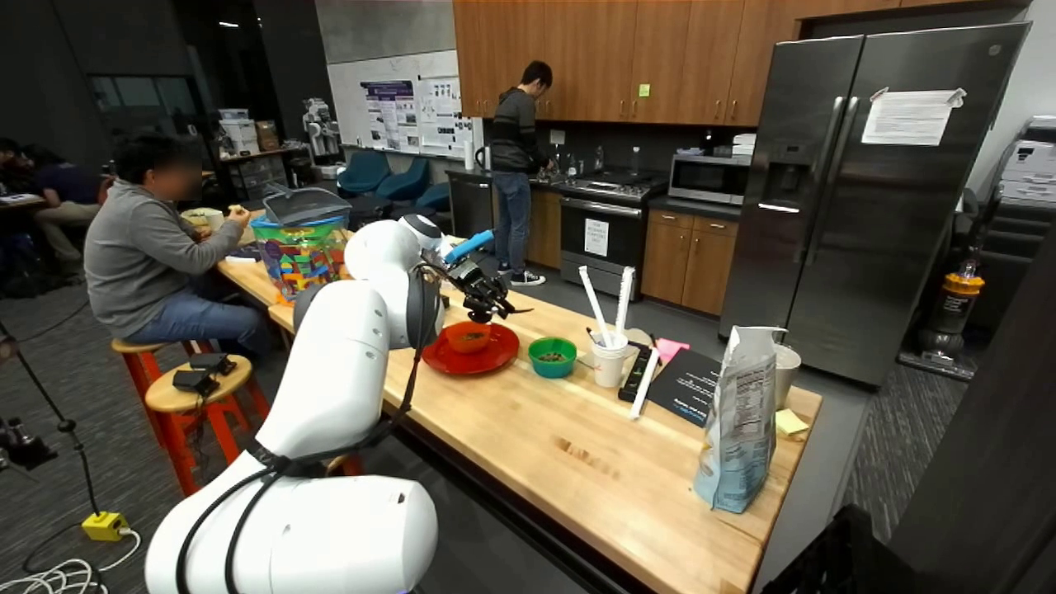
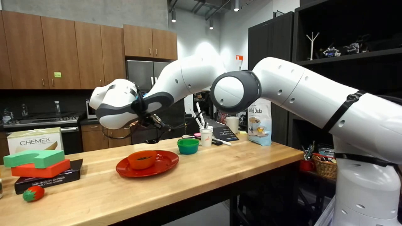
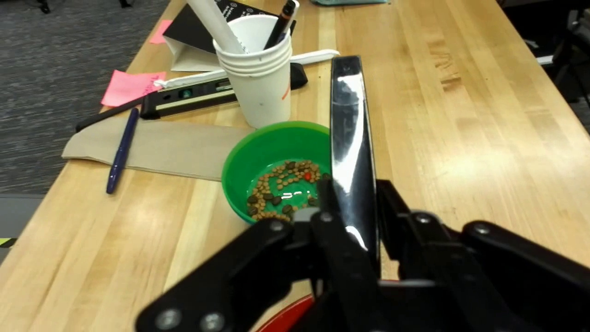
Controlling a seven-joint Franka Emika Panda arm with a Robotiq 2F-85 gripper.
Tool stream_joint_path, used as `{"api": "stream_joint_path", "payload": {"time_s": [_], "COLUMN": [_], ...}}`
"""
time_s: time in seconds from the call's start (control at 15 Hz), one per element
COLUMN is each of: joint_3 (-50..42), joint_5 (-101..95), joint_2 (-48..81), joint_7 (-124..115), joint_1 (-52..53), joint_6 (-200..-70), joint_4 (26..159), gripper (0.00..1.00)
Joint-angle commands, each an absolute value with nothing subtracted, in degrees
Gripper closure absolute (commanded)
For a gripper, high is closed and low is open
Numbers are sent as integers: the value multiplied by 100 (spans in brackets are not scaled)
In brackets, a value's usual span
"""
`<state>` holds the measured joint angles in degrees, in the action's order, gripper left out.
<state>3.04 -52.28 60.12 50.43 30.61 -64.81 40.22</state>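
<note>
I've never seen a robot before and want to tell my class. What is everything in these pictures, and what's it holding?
The big white thing is a robot arm, with joints that bend a bit like your elbow. Instead of a hand it has a black gripper, closed on a shiny black utensil, maybe a spoon. Two pictures come from cameras standing outside the robot; the third is from a camera on its wrist, looking past the gripper. On the wooden table an orange bowl sits on a red plate. There is also a green bowl with small brown and dark bits inside. Near it stands a stack of white paper cups with white sticks poking out, and farther along, a bag of oats.
</note>
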Motion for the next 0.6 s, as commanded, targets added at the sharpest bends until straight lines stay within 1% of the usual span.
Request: {"api": "stream_joint_path", "payload": {"time_s": [0.0, 0.47, 0.53], "joint_3": [163, 247, 157], "joint_5": [-5516, -5437, -5286], "joint_2": [6371, 6669, 6564], "joint_7": [5624, 5758, 5658], "joint_1": [3112, 3029, 3035], "joint_6": [-6511, -6708, -6827], "joint_4": [3548, 3079, 3210], "gripper": [94, 94, 94]}}
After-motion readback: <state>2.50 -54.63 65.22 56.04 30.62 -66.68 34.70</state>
